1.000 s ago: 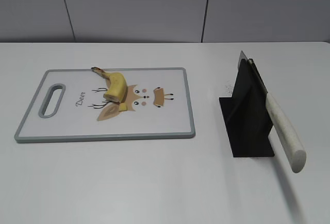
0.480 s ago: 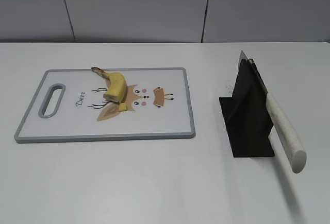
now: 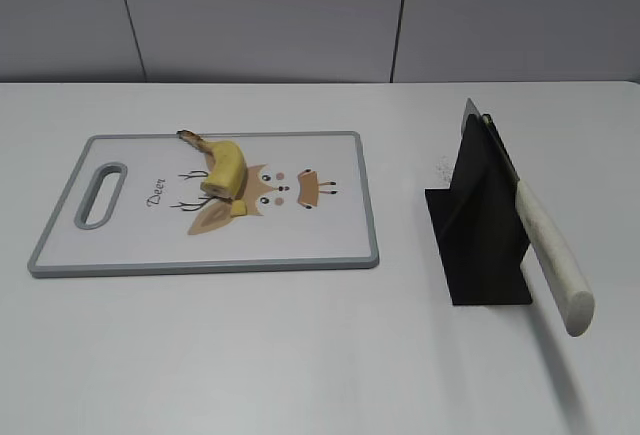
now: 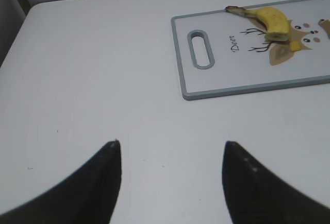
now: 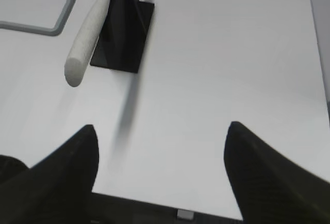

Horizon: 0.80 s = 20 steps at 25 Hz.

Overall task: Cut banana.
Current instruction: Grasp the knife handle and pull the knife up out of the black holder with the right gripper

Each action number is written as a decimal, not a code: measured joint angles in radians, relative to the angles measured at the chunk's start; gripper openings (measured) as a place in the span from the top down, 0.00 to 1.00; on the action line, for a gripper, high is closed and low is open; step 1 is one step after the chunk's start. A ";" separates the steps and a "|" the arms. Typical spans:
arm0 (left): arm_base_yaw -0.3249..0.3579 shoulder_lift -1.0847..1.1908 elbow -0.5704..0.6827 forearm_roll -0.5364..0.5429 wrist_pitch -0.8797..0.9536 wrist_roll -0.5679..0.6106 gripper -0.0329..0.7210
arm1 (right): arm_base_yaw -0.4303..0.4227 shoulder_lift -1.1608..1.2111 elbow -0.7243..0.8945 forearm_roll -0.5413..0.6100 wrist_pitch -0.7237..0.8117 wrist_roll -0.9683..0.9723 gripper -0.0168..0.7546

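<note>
Bare tabletop (image 3: 300, 355) is lying open all around the cutting board (image 3: 330, 255). Off to the right, the black knife stand (image 3: 480, 225) is rising upright, its knife handle (image 3: 555, 255) jutting out toward the front edge.

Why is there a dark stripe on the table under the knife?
That's a shadow: in the right wrist view the knife handle sticks out from the black stand, so light from above casts a soft streak below it; the exterior view shows it fainter.

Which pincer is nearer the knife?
The right pincer: the knife in its black stand lies just ahead of it. The left pincer faces only the cutting board and banana.
</note>
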 joint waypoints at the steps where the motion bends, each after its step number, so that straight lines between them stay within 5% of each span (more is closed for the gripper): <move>1: 0.000 0.000 0.000 0.000 0.000 0.000 0.17 | 0.000 0.039 -0.015 0.001 0.013 0.008 0.22; 20: 0.000 0.000 0.000 0.002 0.000 0.000 0.15 | 0.069 0.488 -0.238 0.042 0.095 0.139 0.22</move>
